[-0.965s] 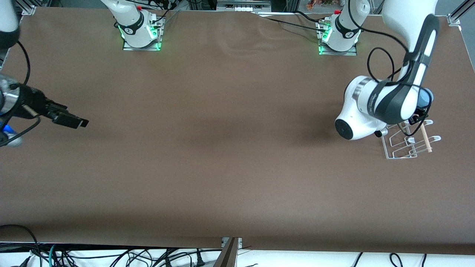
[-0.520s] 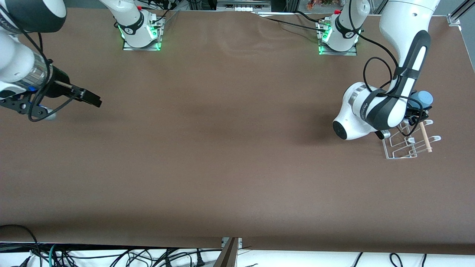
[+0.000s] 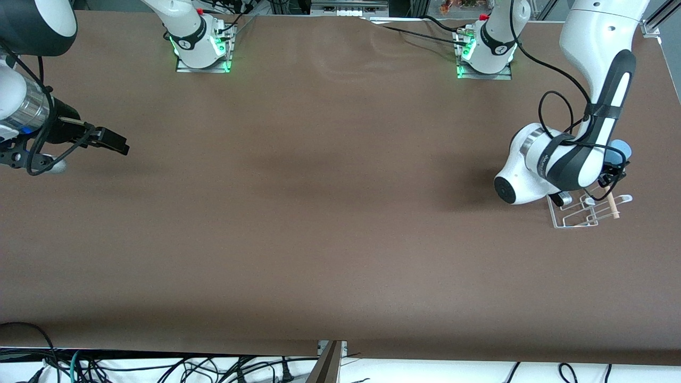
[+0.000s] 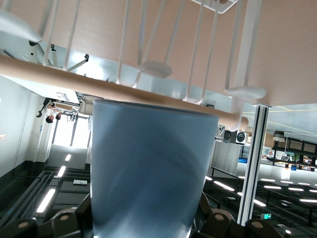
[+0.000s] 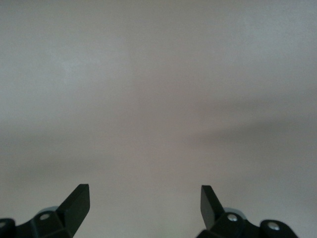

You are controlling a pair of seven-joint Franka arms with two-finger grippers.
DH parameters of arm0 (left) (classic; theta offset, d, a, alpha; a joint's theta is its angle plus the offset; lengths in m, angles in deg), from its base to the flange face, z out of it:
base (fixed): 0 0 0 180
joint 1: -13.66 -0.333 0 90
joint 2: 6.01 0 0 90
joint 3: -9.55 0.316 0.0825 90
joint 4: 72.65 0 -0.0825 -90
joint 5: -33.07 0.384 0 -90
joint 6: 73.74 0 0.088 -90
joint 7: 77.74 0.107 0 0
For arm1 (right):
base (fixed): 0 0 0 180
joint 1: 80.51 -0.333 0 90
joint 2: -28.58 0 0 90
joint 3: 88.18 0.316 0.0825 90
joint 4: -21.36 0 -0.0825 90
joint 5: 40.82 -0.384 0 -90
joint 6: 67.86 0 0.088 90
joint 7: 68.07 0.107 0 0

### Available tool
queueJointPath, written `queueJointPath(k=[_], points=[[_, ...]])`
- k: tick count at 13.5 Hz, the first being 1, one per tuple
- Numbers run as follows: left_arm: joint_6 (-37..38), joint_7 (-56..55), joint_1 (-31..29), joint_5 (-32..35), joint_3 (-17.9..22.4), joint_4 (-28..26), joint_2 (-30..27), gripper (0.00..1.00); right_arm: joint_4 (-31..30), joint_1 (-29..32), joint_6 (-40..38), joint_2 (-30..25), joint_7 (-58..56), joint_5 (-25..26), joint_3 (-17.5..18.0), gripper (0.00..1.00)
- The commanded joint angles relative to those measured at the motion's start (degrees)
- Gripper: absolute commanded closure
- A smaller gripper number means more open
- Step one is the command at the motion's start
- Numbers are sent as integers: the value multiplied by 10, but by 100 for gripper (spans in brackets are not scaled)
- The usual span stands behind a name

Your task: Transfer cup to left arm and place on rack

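Note:
The light-blue cup [image 3: 620, 150] is held in my left gripper [image 3: 612, 166], which is shut on it just above the white wire rack [image 3: 577, 215] at the left arm's end of the table. In the left wrist view the cup [image 4: 148, 168] fills the space between the black fingers [image 4: 208, 220], and its end sits close to the rack's wooden rod [image 4: 59, 74] and wire loops [image 4: 198, 44]. My right gripper [image 3: 114, 141] is open and empty over the right arm's end of the table; its view shows only bare tabletop past the gripper [image 5: 143, 198].
The brown table [image 3: 330, 213] spreads between the two arms. The arm bases [image 3: 202, 48] [image 3: 487, 53] stand along the edge farthest from the front camera. The left arm's wrist and cables [image 3: 553, 159] hang over part of the rack.
My left arm has shifted with the cup, lower over the rack. My right arm has swung and drawn back toward its end of the table, still open.

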Motion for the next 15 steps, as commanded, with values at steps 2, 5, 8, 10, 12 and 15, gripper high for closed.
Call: queueJointPath(k=[2, 5, 8, 10, 12, 15], points=[[-1, -14, 8, 17, -3, -8, 3, 100, -6, -5, -8, -14, -13, 5, 12, 1], [-2, -26, 8, 18, -3, -8, 11, 100, 3, -5, -9, -14, -53, 6, 29, 1], [-2, -35, 8, 18, -3, -8, 20, 100, 3, -5, -18, -14, -128, 6, 30, 1], [-2, -58, 8, 17, -3, -13, 26, 100, 6, -5, -17, -12, -141, 6, 27, 1], [-2, -71, 9, 17, -3, -14, 26, 25, 24, -5, -18, -7, -142, 6, 29, 1], [2, -72, 9, 8, -5, -4, 19, 0, 28, -5, -15, -4, -136, 6, 28, 1]])
